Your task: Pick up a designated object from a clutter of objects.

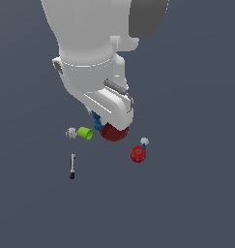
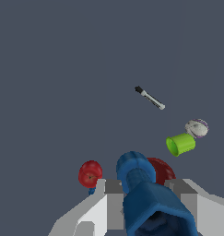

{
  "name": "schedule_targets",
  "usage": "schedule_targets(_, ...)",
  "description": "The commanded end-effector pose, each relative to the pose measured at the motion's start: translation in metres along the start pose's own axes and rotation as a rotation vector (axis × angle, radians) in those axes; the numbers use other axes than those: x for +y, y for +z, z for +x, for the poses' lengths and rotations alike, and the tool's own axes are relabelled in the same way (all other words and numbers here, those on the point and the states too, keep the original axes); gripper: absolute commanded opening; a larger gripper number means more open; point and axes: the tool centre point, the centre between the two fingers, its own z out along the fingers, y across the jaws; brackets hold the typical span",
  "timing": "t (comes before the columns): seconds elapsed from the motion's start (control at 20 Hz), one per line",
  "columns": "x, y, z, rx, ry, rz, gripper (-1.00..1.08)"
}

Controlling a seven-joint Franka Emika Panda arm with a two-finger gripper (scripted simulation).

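Note:
The designated object (image 2: 141, 184), a dark-blue knobby bolt-like piece, sits between my two grey fingers (image 2: 114, 188) in the wrist view, its wider round end pointing away from the palm. My gripper (image 2: 147, 188) is shut on it. In the exterior view the white hand hides most of the gripper (image 1: 95, 119), and only a bit of the blue piece (image 1: 96, 122) shows below it. That bit lies just to the exterior view's left of the dark red ribbed bowl (image 1: 113, 132). The bowl (image 2: 163, 169) lies right behind the held piece in the wrist view.
The rest of the clutter lies around the bowl. These are a lime green cup (image 1: 85, 132) with a whitish ball (image 1: 71, 132) beside it, a black-and-white stick (image 1: 72, 166), a red round object (image 1: 138, 154), and a tiny white-and-light-blue item (image 1: 144, 141).

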Motion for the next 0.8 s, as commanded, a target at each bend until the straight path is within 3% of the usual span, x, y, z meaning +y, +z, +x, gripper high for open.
schedule_targets(0.0, -0.005, -0.023, -0.006, -0.001, 0.000, -0.001, -1.00)
schedule_targets(0.35, -0.016, -0.066, -0.014, -0.001, -0.001, -0.001, -1.00)
schedule_targets(0.75, -0.021, -0.082, -0.016, -0.002, -0.001, 0.000, -1.00)
